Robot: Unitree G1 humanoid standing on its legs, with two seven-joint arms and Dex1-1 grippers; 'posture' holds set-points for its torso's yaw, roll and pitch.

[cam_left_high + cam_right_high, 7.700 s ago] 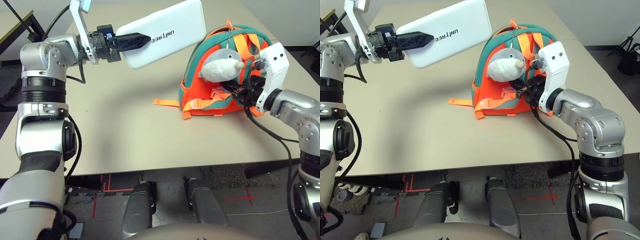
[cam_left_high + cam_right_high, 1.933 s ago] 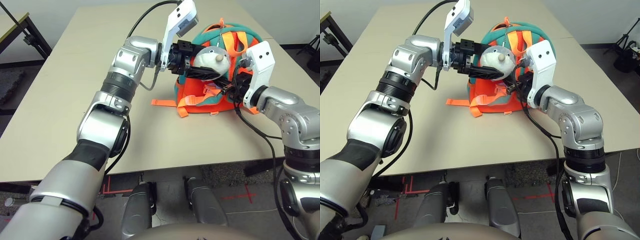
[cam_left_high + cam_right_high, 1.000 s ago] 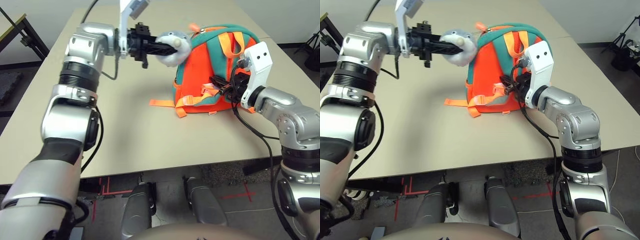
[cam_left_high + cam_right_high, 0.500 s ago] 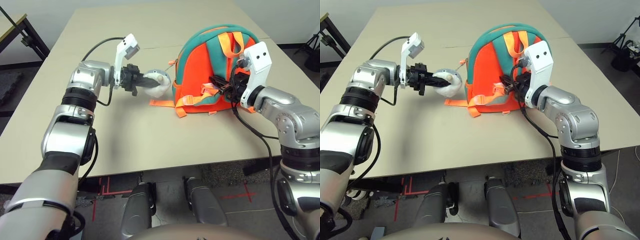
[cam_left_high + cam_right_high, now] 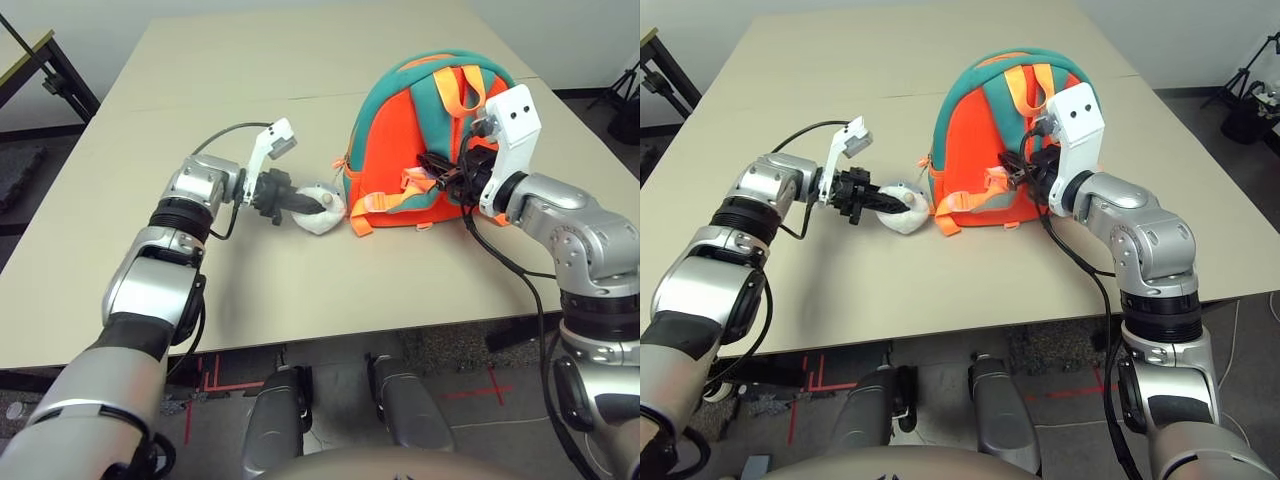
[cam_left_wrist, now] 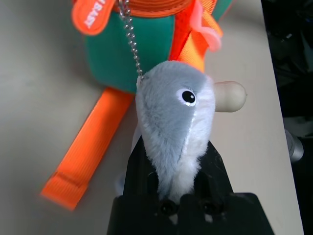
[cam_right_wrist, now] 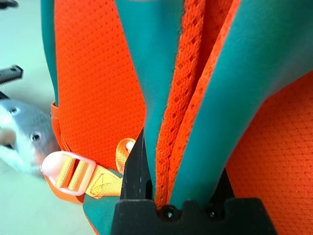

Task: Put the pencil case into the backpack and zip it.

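Between its pinching fingers, the left hand (image 5: 300, 205) is holding the plush charm (image 5: 322, 208) beside the backpack (image 5: 420, 140), which the right hand (image 5: 440, 170) is gripping by its fabric; zipping looks all but done.

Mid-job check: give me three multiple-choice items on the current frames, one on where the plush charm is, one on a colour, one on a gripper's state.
1. Where is the plush charm?
A. on the table beside the backpack
B. on top of the backpack
C. on the floor

2. What colour is the backpack trim?
A. purple
B. teal
C. yellow

3. What is the left gripper doing?
A. hanging open above the table
B. shut on the plush charm
C. shut on a pencil case

Key: 1 A, the charm lies low at the backpack's base on the table, joined by its chain; 2 B, teal bands edge the orange panels; 3 B, its black fingers clamp the grey-and-white body.
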